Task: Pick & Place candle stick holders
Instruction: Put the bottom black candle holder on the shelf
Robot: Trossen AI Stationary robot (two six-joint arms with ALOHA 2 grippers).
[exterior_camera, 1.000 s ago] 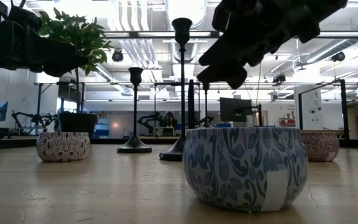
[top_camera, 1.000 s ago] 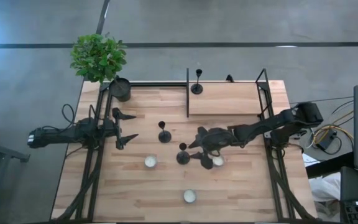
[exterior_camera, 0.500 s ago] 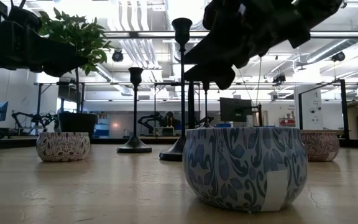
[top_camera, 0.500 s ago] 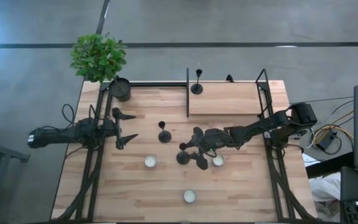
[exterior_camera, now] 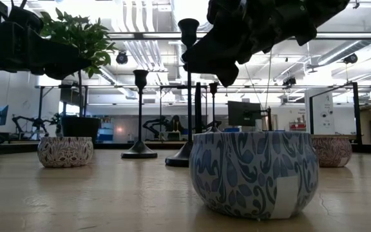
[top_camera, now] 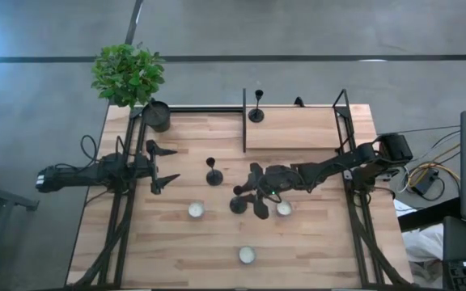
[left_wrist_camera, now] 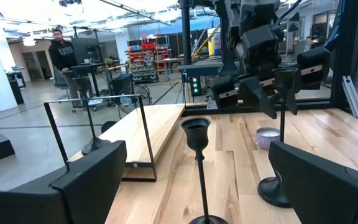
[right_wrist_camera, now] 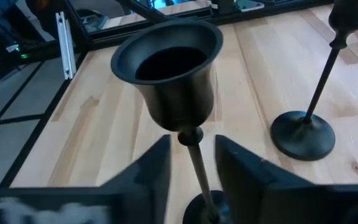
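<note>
A light wooden surface [top_camera: 217, 242] is seen from above, with a dark robot arm reaching in from each side. At the far left corner stands a leafy green plant [top_camera: 128, 74] in a dark pot [top_camera: 157, 115].

The left gripper [top_camera: 167, 164] waits near the left edge, its jaws spread wide and holding nothing.

Three black candle stick holders stand upright. The left holder [top_camera: 214, 175] stands alone near the middle of the surface. Just right of it, the middle holder [top_camera: 238, 202] has its thin stem between the two fingers of the right gripper [top_camera: 252, 196]. The right wrist view shows those jaws drawn in close on either side of the stem just under its cup [right_wrist_camera: 169, 68]; whether they are pressing on it cannot be told. The third holder [top_camera: 256, 113] stands at the far edge, on a raised wooden platform [top_camera: 298, 129].

Three small round patterned candle jars [top_camera: 196, 210] [top_camera: 247, 255] [top_camera: 284, 208] sit along the near half.
</note>
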